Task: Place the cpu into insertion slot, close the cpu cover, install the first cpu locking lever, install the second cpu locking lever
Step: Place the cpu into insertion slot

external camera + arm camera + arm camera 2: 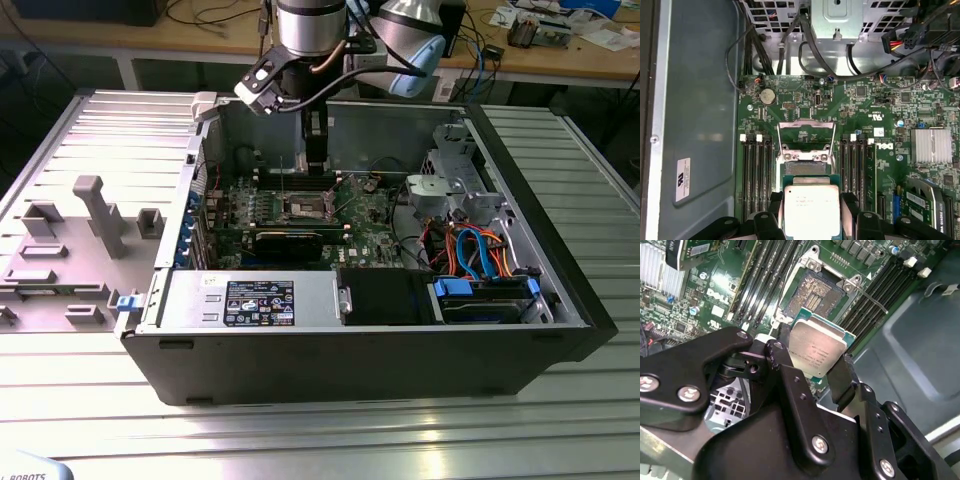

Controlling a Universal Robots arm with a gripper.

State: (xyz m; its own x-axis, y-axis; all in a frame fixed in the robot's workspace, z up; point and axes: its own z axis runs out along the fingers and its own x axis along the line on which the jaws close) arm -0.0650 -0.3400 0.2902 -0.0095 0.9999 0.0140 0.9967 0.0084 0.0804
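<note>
The fingers (781, 360) clamp the cpu (817, 347) by two edges, held off the open insertion slot (812, 292), where a tilted or offset lowering could damage it

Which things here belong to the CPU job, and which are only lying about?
Job: cpu, gripped by the end effector; insertion slot, uncovered; cpu cover, raised.
Lying about: memory slots; heatsink; coin battery; orange and blue cables; grey fixture tray.

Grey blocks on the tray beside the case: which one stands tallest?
The T-topped post. It is a narrow upright column that rises well above the squat blocks around it on the grey tray.
</note>
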